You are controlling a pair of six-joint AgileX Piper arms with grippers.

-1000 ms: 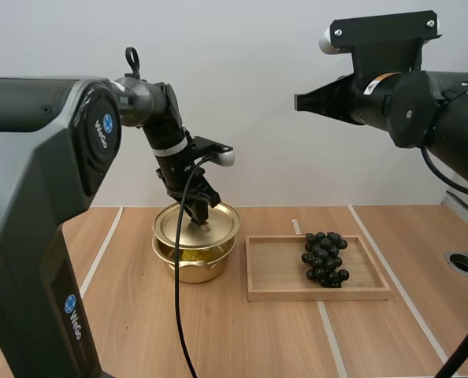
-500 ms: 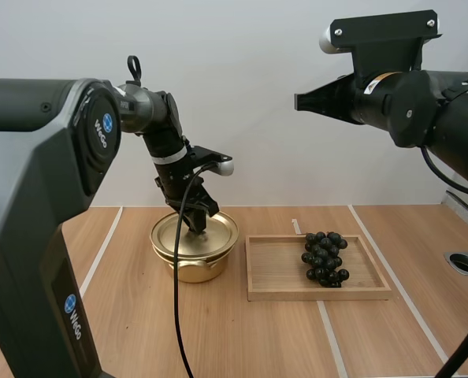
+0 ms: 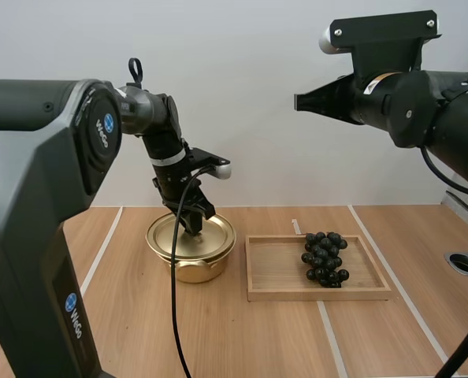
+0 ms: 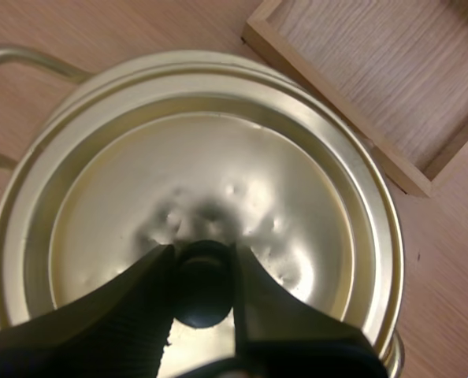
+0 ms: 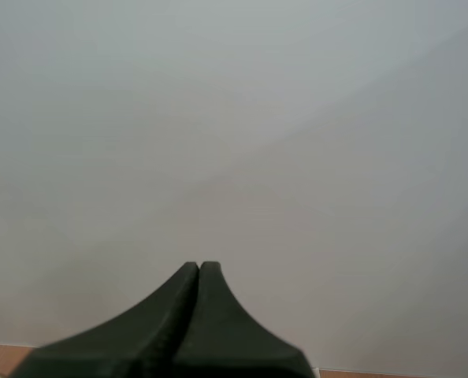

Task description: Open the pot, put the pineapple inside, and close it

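One each: pot point(image 3: 193, 270), lid point(image 3: 213, 237), tray point(image 3: 321, 294), grape bunch point(image 3: 324, 257)

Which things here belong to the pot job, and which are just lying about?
Job: pot, lid seated on it, left gripper shut on the lid's knob.
Lying about: grapes, on the wooden tray beside the pot.

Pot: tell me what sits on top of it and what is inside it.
The gold lid rests on the pot, and the left gripper pinches the lid's black knob. The lid covers the opening, so whatever is inside cannot be seen.
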